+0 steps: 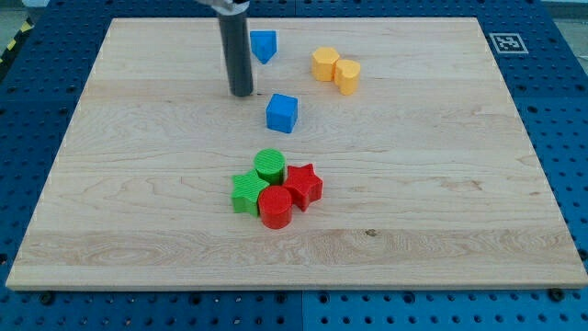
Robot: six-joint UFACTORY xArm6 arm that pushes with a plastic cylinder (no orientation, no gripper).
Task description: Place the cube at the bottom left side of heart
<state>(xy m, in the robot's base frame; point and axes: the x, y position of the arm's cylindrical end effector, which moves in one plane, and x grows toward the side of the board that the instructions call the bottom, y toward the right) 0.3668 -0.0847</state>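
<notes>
The blue cube [282, 113] lies on the wooden board [441, 211] above the middle. Two yellow blocks touch each other at the view's upper right of the cube: the right one [347, 76] looks like the heart, the left one [324, 63] looks six-sided. The cube is apart from them, to their lower left. My tip [242, 94] rests on the board just to the upper left of the cube, a small gap away from it.
A second blue block [264, 45] of unclear shape lies near the top edge, right of the rod. Below the cube sits a tight cluster: green cylinder [269, 165], green star [248, 192], red cylinder [275, 208], red star [304, 185].
</notes>
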